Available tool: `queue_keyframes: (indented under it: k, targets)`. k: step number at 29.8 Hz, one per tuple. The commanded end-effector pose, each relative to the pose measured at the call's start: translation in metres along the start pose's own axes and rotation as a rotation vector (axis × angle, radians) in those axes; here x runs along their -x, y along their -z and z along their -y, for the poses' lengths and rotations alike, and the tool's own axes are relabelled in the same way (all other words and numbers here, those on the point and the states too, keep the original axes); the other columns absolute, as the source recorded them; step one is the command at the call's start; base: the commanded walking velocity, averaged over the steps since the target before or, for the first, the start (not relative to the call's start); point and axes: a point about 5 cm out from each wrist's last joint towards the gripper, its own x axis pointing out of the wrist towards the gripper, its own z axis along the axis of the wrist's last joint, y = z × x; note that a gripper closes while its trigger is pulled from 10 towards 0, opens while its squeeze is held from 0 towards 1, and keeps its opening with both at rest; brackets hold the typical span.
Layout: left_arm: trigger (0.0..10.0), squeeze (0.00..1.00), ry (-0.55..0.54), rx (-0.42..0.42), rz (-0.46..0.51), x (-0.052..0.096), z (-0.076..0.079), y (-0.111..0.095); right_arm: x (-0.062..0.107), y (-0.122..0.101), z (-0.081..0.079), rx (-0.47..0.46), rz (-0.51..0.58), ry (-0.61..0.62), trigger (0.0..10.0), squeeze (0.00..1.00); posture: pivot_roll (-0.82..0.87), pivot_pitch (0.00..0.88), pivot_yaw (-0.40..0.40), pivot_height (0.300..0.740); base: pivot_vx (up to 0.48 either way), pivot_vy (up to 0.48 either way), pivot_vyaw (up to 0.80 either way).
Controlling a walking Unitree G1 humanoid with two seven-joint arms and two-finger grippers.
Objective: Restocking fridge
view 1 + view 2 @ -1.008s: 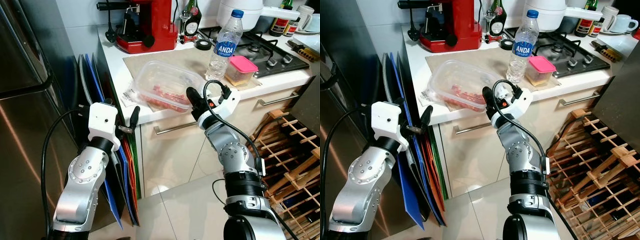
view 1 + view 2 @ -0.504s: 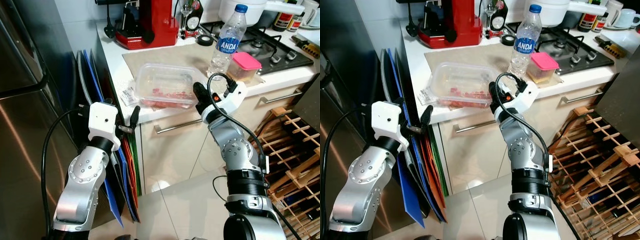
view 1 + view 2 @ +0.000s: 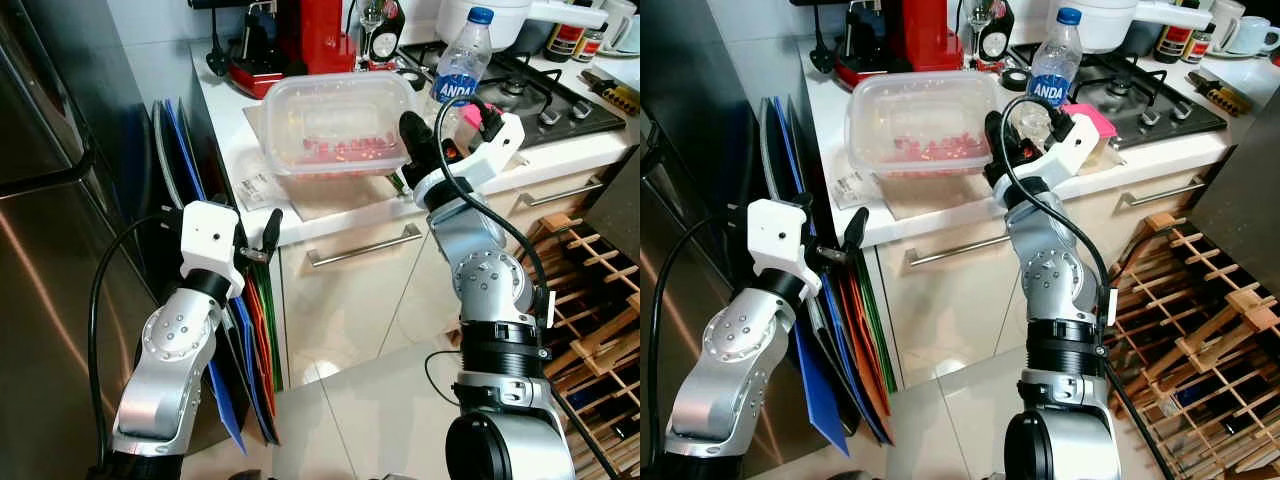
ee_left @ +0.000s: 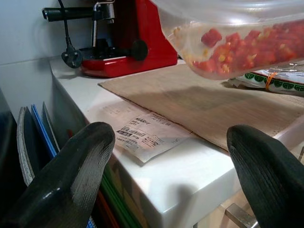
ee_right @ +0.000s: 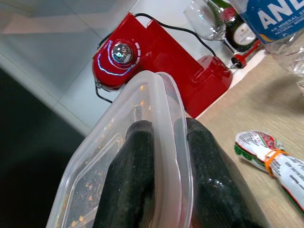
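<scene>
A clear lidded food container (image 3: 335, 125) of chopped red pieces hangs above the worktop at upper centre of the head views, tilted on edge so its contents have slid to the lower side. The right gripper (image 3: 418, 152) holds it by the right-hand rim, one black finger on each side of the lid edge, pinched tight; a grip at one end alone likely explains the tilt. Judged from the task, the box is bound for the steel fridge (image 3: 40, 250) along the left edge. The left gripper (image 3: 270, 232) waits at centre left beside the counter's corner, its fingers (image 4: 71, 180) spread apart and holding nothing, probably kept free for the fridge door.

On the mat below lie a wrapped green-and-white packet (image 5: 273, 161) bound with an orange band, and a printed receipt (image 4: 142, 135), its text too small to read. A water bottle (image 3: 458, 65) behind the wrist reads "ANDA"; the right wrist view adds "MINERAL WATER". A red coffee machine (image 3: 915, 35) stands at the back.
</scene>
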Motion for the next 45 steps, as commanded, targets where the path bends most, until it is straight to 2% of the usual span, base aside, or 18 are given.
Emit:
queue_keyframes:
  k: [1, 4, 6, 10, 11, 12, 15, 20, 28, 45]
  targets:
    - [10.0, 0.00, -0.019, 0.033, -0.021, -0.002, -0.002, 0.004, -0.004, -0.017, -0.018, 0.030, 0.059, -0.073, 0.0, 0.00, 0.06, 0.000, -0.002, 0.740, 0.000, 0.000, 0.00]
    - [10.0, 0.00, -0.050, 0.079, -0.051, -0.001, -0.007, 0.010, 0.001, -0.029, -0.020, 0.210, 0.119, -0.074, 0.0, 0.00, 0.06, 0.000, -0.003, 0.740, 0.000, 0.000, 0.00]
    - [10.0, 0.00, -0.061, 0.082, -0.056, -0.001, -0.009, 0.011, 0.007, -0.036, -0.028, 0.339, 0.156, -0.102, 0.0, 0.00, 0.05, 0.000, -0.001, 0.740, 0.000, 0.000, 0.00]
    - [10.0, 0.00, -0.055, 0.069, -0.049, -0.002, -0.009, 0.010, 0.019, -0.046, -0.039, 0.482, 0.205, -0.141, 0.0, 0.00, 0.04, 0.000, 0.001, 0.740, 0.000, 0.000, 0.00]
    - [10.0, 0.00, -0.055, 0.069, -0.049, -0.002, -0.009, 0.010, 0.019, -0.046, -0.039, 0.482, 0.205, -0.141, 0.0, 0.00, 0.04, 0.000, 0.001, 0.740, 0.000, 0.000, 0.00]
    - [10.0, 0.00, -0.052, 0.063, -0.043, -0.003, -0.008, 0.009, 0.023, -0.049, -0.040, 0.525, 0.222, -0.144, 0.0, 0.00, 0.04, 0.000, 0.004, 0.740, 0.000, 0.000, 0.00]
    - [10.0, 0.00, -0.044, 0.040, -0.027, -0.005, -0.007, 0.007, 0.029, -0.051, -0.040, 0.579, 0.237, -0.147, 0.0, 0.00, 0.03, 0.000, 0.008, 0.740, 0.000, 0.000, 0.00]
    - [10.0, 0.00, -0.027, 0.023, -0.017, -0.007, -0.002, 0.006, 0.034, -0.044, -0.028, 0.615, 0.223, -0.107, 0.0, 0.00, 0.02, 0.000, 0.017, 0.740, 0.000, 0.000, 0.00]
    - [10.0, 0.00, -0.032, 0.023, -0.022, -0.008, -0.001, 0.006, 0.036, -0.035, -0.025, 0.626, 0.206, -0.093, 0.0, 0.00, 0.02, 0.000, 0.018, 0.740, 0.000, 0.000, 0.00]
    - [10.0, 0.00, -0.048, 0.044, -0.008, -0.008, -0.003, 0.004, 0.033, -0.027, -0.025, 0.641, 0.188, -0.107, 0.0, 0.00, 0.03, 0.000, 0.010, 0.740, -0.388, 0.000, 0.00]
